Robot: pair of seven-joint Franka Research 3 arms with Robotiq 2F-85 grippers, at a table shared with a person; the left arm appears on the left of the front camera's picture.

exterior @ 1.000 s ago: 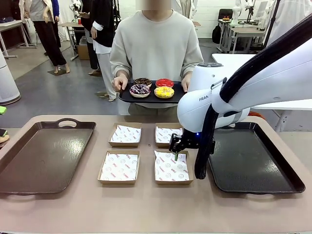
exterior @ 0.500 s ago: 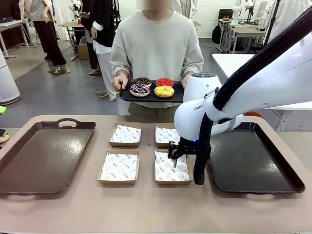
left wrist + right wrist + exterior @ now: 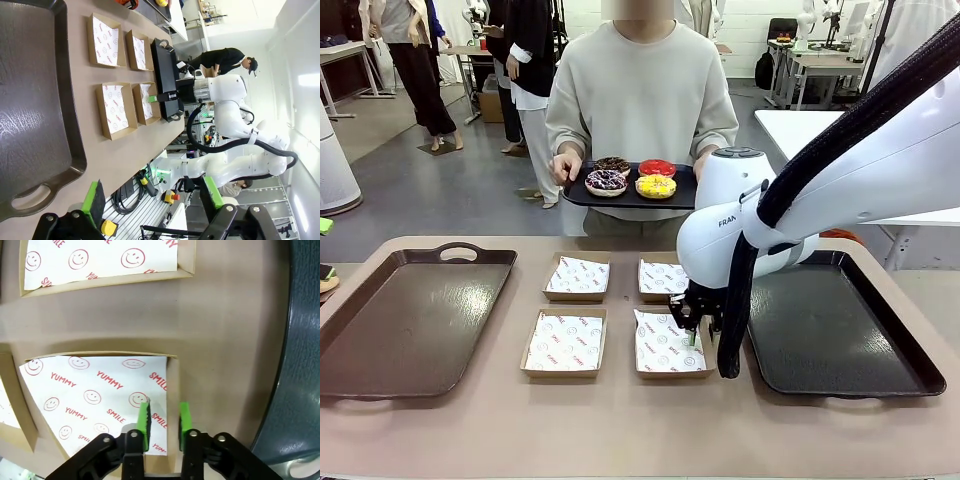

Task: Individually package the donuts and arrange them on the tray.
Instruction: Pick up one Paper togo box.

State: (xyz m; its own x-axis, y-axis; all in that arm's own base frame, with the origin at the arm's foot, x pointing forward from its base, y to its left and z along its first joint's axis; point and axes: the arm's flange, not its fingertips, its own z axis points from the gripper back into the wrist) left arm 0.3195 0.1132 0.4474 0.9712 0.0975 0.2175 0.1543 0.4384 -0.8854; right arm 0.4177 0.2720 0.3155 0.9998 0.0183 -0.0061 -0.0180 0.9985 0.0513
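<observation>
Several donuts lie on a black tray (image 3: 582,196) that the person holds at the far side: plain chocolate (image 3: 613,164), red-glazed (image 3: 657,168), dark with purple-white sprinkles (image 3: 606,181) and yellow-glazed (image 3: 656,186). My right gripper (image 3: 692,335) is down at the near-right cardboard box (image 3: 665,345). In the right wrist view, the right gripper (image 3: 164,425) is closing on the right wall of this box (image 3: 172,385), one green pad inside on the printed paper, the other outside. My left gripper (image 3: 152,200) hangs open above the table's left end, holding nothing.
Three more paper-lined boxes (image 3: 577,276) (image 3: 663,277) (image 3: 565,341) sit mid-table. A brown handled tray (image 3: 410,320) lies at the left and a dark tray (image 3: 840,330) at the right, close beside the near-right box. Other people stand far behind.
My right gripper has moved down to the near-right box's right wall and is closing on it. The box's paper has shifted slightly. The left arm has stayed still.
</observation>
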